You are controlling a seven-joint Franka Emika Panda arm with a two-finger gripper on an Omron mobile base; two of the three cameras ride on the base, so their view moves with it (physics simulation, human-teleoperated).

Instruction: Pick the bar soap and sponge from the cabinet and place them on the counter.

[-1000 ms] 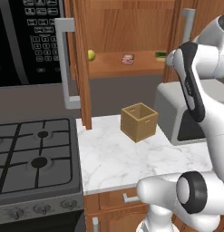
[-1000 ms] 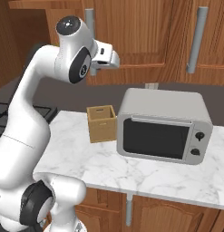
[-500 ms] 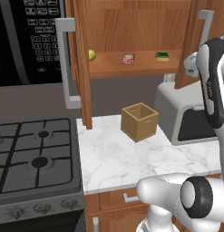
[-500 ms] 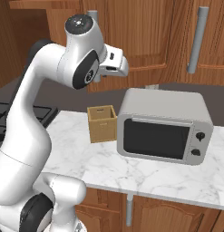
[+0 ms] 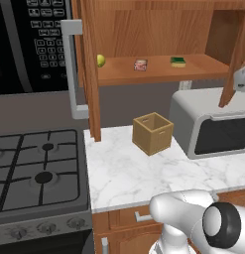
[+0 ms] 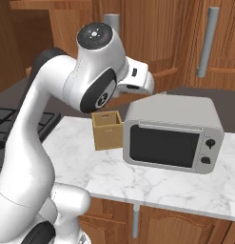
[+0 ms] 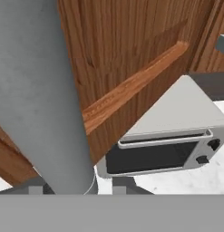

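The cabinet (image 5: 158,30) stands open; its shelf front is unobstructed between the left door (image 5: 87,69) and the right door (image 5: 238,59). On the shelf, a yellow-green fruit (image 5: 100,60), the bar soap (image 5: 140,65) and the sponge (image 5: 178,61) lie well apart. Below, a wooden box (image 5: 153,133) and a microwave (image 5: 211,124) occupy the desk (image 5: 124,173); its front portion is bare. A grey door handle (image 7: 38,95) sits directly before the fingers.

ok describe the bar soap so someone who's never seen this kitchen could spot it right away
Look in the open cabinet above the counter, on its wooden shelf. Three small things sit in a row: the bar soap is the middle one, a pinkish block, between a round yellow-green fruit and the green-topped sponge.
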